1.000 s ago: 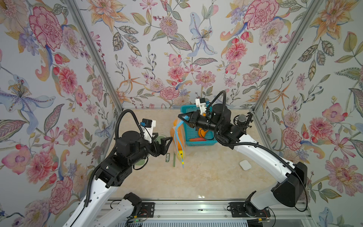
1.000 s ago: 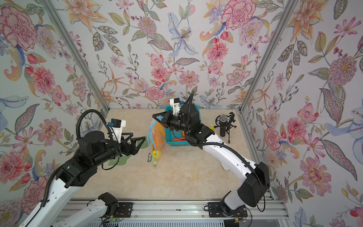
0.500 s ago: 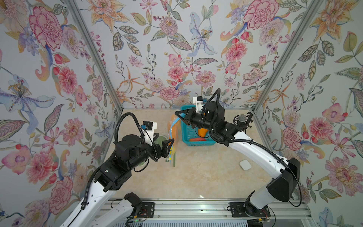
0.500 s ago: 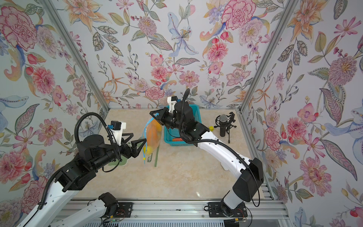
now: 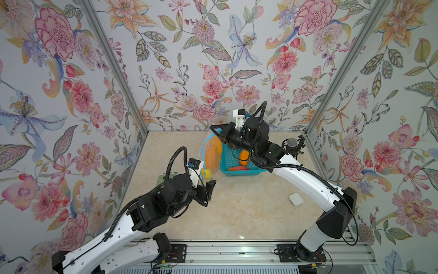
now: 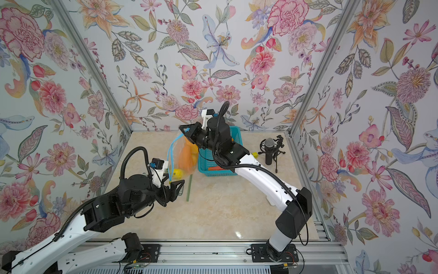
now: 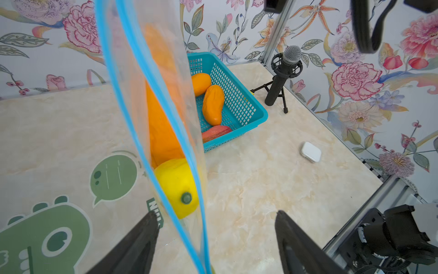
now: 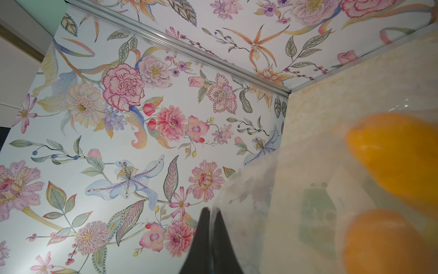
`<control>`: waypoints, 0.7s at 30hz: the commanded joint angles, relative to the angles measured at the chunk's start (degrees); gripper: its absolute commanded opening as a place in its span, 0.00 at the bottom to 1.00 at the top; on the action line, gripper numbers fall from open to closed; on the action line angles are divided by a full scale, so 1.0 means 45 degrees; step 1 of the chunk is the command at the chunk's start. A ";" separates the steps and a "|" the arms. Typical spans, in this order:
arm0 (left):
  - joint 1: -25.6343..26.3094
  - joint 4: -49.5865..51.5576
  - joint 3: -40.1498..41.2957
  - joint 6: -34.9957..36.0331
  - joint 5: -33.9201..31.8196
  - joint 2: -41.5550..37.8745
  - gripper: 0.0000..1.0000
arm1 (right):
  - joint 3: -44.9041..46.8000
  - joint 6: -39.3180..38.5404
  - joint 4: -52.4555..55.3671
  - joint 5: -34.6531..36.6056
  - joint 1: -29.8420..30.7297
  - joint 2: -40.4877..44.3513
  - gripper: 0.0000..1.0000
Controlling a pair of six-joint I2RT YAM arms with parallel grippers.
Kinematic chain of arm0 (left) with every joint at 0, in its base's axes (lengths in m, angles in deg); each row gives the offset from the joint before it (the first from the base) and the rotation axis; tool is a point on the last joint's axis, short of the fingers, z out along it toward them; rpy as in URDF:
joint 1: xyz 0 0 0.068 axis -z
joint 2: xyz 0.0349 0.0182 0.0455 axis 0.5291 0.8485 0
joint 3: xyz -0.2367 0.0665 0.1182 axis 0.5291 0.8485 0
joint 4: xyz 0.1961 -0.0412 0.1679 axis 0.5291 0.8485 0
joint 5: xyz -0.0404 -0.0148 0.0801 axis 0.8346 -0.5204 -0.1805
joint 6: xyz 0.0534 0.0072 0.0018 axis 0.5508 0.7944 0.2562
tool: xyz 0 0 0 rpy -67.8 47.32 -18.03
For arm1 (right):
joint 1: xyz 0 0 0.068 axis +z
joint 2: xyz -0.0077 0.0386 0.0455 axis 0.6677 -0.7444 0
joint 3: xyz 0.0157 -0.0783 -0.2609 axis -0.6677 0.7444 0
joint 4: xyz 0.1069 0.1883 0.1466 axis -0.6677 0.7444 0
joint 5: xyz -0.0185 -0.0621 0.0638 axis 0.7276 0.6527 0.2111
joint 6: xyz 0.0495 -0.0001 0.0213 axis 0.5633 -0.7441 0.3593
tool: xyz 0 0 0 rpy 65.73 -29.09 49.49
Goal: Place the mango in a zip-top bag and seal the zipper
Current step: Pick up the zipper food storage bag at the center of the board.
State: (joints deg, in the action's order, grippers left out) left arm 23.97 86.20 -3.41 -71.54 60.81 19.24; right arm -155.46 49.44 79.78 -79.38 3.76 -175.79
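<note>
Done: mango sits inside zip-top bag, hanging just left of basket. Top corner pinched in closed right gripper. Open left gripper straddles lower end of zipper, tracks apart. Sealing left, I'd say.

Zip-top bag hangs just left of the teal basket, top corner pinched flat in the right gripper. Orange mango is inside, with a yellow fruit beneath. Left gripper, jaws apart, is at the bag's lower end. Microphone stands right of the basket.
</note>
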 commanded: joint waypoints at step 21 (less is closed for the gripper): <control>0.0132 0.0383 0.0676 -0.0682 -0.0558 -0.0330 0.41 | 0.1037 0.0038 -0.0598 0.0908 -0.0579 0.1421 0.00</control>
State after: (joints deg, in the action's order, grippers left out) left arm 24.00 88.43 -1.27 -73.75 58.15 17.54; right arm -151.20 49.47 79.73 -76.29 1.46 -171.74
